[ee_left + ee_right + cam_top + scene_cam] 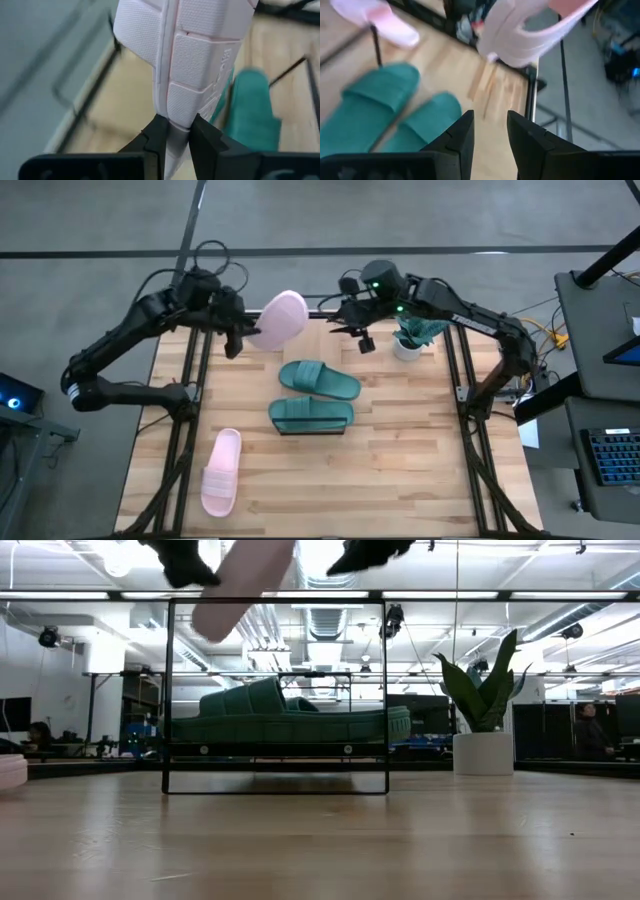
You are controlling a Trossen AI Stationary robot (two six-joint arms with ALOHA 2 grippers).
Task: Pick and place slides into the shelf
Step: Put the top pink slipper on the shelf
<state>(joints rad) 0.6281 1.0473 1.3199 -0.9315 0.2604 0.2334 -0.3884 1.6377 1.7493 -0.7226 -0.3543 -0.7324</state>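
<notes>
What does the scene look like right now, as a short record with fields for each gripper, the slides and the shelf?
left gripper: shut on a pink slide, held up in the air
right gripper: open, empty, raised near the potted plant
teal slides: both on the shelf
other pink slide: flat on the table

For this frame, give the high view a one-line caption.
Left gripper lifts a pink slide above the table's far edge.
</notes>
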